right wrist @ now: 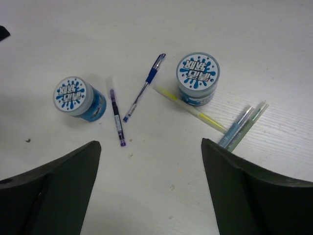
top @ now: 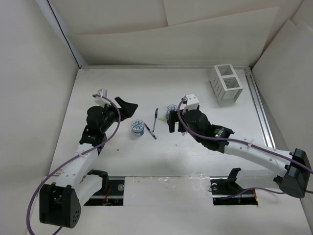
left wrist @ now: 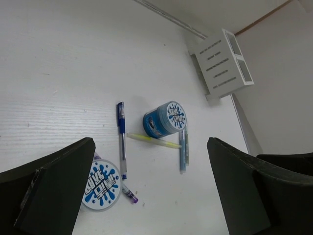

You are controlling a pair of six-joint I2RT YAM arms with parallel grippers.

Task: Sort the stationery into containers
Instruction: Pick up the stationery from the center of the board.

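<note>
Stationery is all out on the table (top: 146,156), none of it boxed yet. From the right wrist camera, the first roll (right wrist: 198,77) stands on end with its printed face up. The pale-yellow stick (right wrist: 190,110) lies slantwise against its base at 6 o'clock. The light-blue stick (right wrist: 236,131) sits at 4 o'clock from that roll, meeting the yellow stick's far tip. There may be a second, paler stick pressed alongside it, but that is hard to tell. At 9 o'clock from the roll and apart from it, the dark blue pen (right wrist: 144,88) lies tilted. Further along the same line comes a purple-tipped pen (right wrist: 116,115), and just beside it the second roll (right wrist: 78,98), also on end. In the top view the white organizer box (top: 226,83) stands upright at 2 o'clock from the cluster, well apart, near the far right corner. The right gripper (right wrist: 150,144) hovers over the spread, fingers (right wrist: 54,191) splayed wide with only table between them. The left gripper (left wrist: 150,147) is equally wide and carries nothing, at about 10 o'clock from the second roll in the top view.
</note>
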